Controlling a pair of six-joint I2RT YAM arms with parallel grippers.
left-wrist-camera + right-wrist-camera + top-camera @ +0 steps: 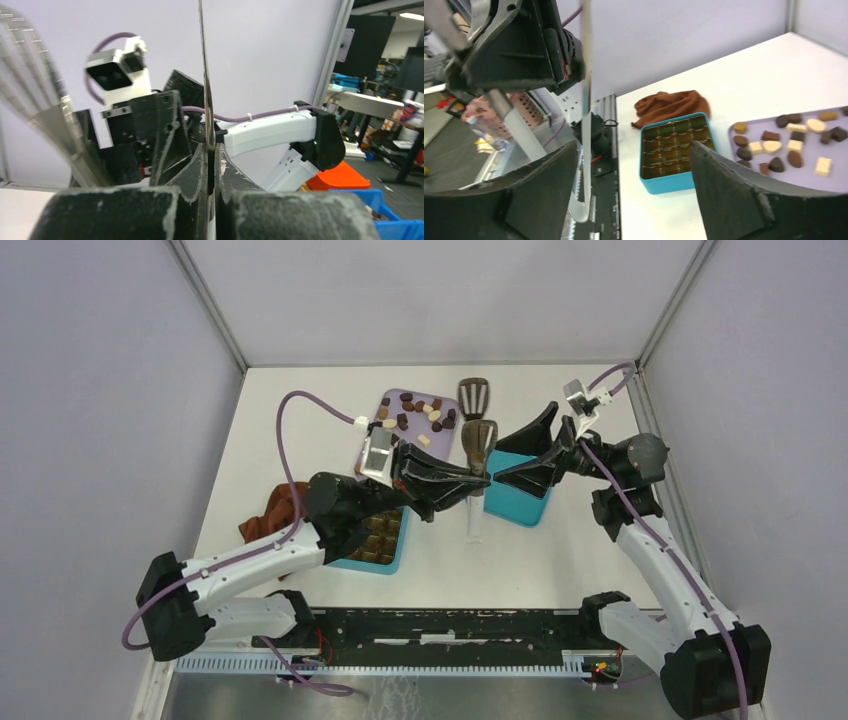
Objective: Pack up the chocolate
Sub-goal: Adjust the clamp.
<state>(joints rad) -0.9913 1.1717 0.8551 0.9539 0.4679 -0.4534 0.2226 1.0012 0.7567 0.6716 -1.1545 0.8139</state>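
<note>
Left gripper (472,478) clamped on slotted metal tool (480,440); right gripper (525,445) fingers apart. Advise right clears toward 3 o'clock, then tool swings to chocolate (420,415), 10 o'clock.

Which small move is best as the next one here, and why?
Probably the right claw should draw back a little from the spatula. Its jaws stand open close to it, while the left claw is shut on it, so the left arm alone holds it. Backing off gives room to carry it to the chocolate on the tray.
</note>
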